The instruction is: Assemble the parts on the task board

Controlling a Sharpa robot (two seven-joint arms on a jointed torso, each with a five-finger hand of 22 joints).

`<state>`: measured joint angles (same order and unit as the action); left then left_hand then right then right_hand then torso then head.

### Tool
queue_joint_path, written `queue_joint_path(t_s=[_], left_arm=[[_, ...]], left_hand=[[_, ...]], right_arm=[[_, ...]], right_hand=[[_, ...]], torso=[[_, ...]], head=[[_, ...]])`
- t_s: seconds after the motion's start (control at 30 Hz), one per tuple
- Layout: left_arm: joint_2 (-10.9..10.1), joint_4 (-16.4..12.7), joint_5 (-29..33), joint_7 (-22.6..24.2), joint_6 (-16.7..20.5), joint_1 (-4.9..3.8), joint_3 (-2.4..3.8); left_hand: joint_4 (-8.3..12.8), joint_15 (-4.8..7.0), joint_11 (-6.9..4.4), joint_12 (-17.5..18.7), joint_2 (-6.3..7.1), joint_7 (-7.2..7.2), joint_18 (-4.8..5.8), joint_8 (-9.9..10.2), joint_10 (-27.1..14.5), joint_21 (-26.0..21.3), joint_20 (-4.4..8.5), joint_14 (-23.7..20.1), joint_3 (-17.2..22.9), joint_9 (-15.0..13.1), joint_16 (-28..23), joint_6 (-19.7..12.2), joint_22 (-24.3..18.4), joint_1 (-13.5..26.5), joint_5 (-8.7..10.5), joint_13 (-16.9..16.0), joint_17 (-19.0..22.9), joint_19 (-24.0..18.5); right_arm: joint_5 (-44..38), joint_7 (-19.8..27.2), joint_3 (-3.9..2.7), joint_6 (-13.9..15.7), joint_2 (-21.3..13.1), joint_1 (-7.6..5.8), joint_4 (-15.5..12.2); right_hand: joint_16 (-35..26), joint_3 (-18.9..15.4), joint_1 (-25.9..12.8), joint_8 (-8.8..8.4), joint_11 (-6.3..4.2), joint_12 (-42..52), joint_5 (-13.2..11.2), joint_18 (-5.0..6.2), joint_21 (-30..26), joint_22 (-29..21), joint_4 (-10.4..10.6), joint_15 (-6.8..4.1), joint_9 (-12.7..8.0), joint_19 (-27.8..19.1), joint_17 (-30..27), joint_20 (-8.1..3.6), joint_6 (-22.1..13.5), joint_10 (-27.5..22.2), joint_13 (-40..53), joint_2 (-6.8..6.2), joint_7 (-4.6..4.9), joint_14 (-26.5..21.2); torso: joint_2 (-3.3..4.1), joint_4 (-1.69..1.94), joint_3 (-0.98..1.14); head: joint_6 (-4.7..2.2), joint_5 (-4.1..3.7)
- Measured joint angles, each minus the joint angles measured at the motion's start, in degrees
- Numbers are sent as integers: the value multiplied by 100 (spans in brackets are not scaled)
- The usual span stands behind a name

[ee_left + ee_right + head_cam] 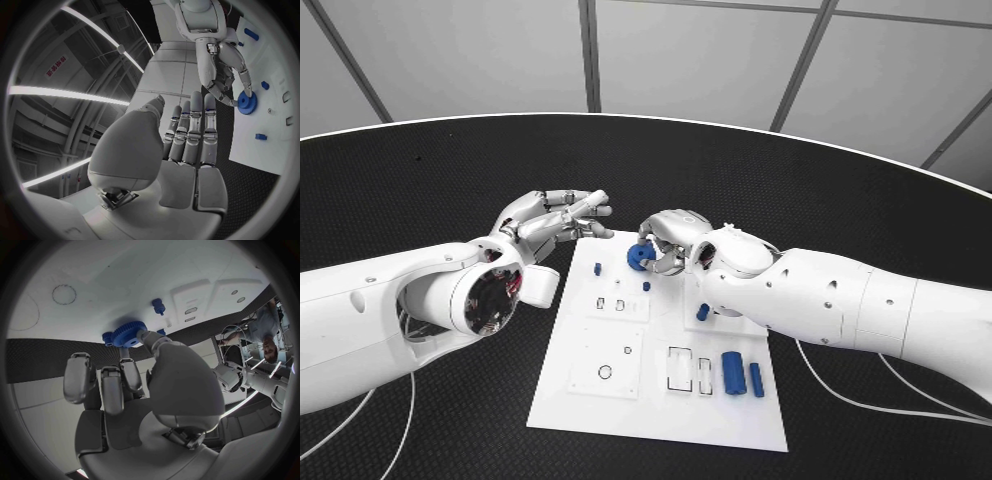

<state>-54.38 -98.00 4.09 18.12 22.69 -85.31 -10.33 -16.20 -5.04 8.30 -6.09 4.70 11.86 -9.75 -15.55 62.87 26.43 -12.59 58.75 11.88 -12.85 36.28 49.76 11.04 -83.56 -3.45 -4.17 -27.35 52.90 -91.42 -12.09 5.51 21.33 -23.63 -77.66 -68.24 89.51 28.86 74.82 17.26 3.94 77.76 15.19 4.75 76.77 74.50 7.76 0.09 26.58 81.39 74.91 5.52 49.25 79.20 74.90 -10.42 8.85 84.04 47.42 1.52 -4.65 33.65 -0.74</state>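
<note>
- The left hand (557, 222) hangs just off the far left corner of the task board (589, 400). Its fingers are stretched out, close side by side, and nothing is in them. It does not touch the board.
- On the board near that far edge, a small blue peg (597, 268) stands up by itself. Another small blue piece (646, 285) sits a little to its right.
- The blue gear (640, 256) is at the far edge of the board, about the middle of that edge. The right hand (678, 240) pinches it between its thumb and fingertips. In the right wrist view the gear's teeth (129, 334) sit right at the thumb tip, close over the white board.
- From the pictures one cannot tell if the gear is already down on its spot or a tiny bit above it.
- The step looks like putting the gear in its place on the board. Next, the right hand would likely need to line the gear's hole up with its post, push it straight down, then let go.
- Near the right side of the board, close to the near edge, two blue bars (733, 373) lie side by side, not yet used. One more small blue piece (702, 312) lies by the right arm.
</note>
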Motion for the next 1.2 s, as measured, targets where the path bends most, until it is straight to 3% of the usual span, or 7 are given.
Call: queue_joint_path(t_s=[0.23,0.37,0.5,0.57,1.0,1.07,1.2], left_arm=[[-7,-1,0,-3,1,0,0],[-7,1,0,-5,1,0,0],[-5,1,0,-7,0,0,0],[-5,2,0,-8,0,0,0],[-9,7,1,-18,5,0,0],[-8,8,1,-18,2,0,0],[-14,24,1,-18,-5,0,0]], left_hand=[[0,0,0,0,0,0,0,0,0,0,21,0,0,0,0,0,0,0,0,0,0,-21],[0,0,0,0,0,0,0,0,0,0,21,0,0,1,0,0,-1,0,0,0,1,-21],[0,0,0,0,0,0,1,0,0,0,21,0,0,1,0,0,-1,0,0,0,1,-21],[0,0,0,0,0,0,0,0,0,0,21,0,0,1,0,0,-1,0,0,0,1,-21],[0,0,0,32,0,0,0,24,0,0,21,0,0,2,29,0,-1,0,0,0,-4,-21],[0,0,0,32,0,0,0,24,0,0,21,0,0,1,29,0,-1,0,0,0,-3,-21],[0,0,0,32,0,0,0,24,0,0,21,0,-1,2,29,0,-2,0,0,0,-3,-21]], right_arm=[[0,4,1,-32,-15,1,-24],[1,-22,1,-19,-15,1,4],[1,-35,1,-52,-10,1,19],[1,-41,1,-86,-9,1,20],[76,-60,2,-301,-46,0,19],[95,-49,2,-221,-66,0,2],[172,84,1,221,-186,0,-150]], right_hand=[[0,1,46,-6,0,0,0,10,0,0,-1,0,26,0,0,0,7,0,0,46,-8,0],[0,1,-32,-30,0,0,0,11,0,0,0,0,26,0,0,0,22,0,4,5,-23,0],[0,18,-166,-558,102,-105,-202,11,0,-10,15,21,-164,4,0,60,-714,-104,4,-102,108,-18],[0,-1,-242,-656,113,-105,-232,11,0,-10,35,40,-196,-1,1,65,-848,-114,4,-144,132,1],[22,-181,-464,-710,120,-105,-265,11,0,38,165,58,-179,18,4,84,-752,-120,3,-129,144,-17],[22,-181,-464,-710,120,-105,-265,11,0,38,165,58,-174,18,4,84,-717,-120,3,-129,149,-17],[22,-196,-501,-710,131,-33,-149,12,23,45,180,58,-159,39,3,105,-635,-66,3,-92,149,-17]], torso=[[-3,-4,2],[-3,-7,2],[-3,-9,3],[-3,-8,2],[-2,-10,2],[-2,-10,2],[-5,-14,7]], head=[[10,11],[10,16],[9,16],[9,12],[22,6],[23,7],[12,-4]])
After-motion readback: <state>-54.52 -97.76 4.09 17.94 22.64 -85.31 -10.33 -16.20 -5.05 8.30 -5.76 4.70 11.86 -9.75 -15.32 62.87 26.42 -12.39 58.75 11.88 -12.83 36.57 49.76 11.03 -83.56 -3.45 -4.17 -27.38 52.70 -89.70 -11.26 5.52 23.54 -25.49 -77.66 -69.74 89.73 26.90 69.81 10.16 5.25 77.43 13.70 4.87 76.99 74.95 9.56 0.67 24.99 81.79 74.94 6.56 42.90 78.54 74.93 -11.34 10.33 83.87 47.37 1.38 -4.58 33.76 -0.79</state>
